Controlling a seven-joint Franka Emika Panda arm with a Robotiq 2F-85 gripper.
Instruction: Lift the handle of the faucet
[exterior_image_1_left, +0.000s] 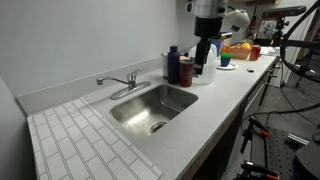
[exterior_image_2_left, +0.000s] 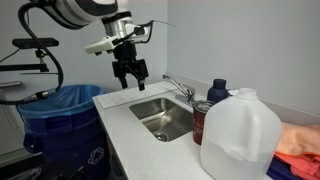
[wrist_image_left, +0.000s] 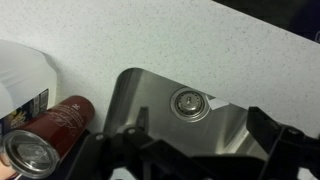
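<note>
Chrome single-lever faucet (exterior_image_1_left: 120, 82) stands untouched behind the steel sink (exterior_image_1_left: 135, 108).
Its short silver handle (exterior_image_1_left: 133, 75) sits atop the faucet body at the white desk's (exterior_image_1_left: 220, 90) back edge. The black hand (exterior_image_2_left: 130, 74) hangs high over the sink, 2 fingers spread, holding nothing, well apart from the handle.

Gripper (wrist_image_left: 190, 162) partly below the wrist view's bottom edge, jug (wrist_image_left: 20, 85) off its left

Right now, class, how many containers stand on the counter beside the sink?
4: a clear jug, a red bottle beside it, nearer the sink, a blue-capped bottle behind them, and a pale canister behind that bottle. The jug could hide others.
</note>
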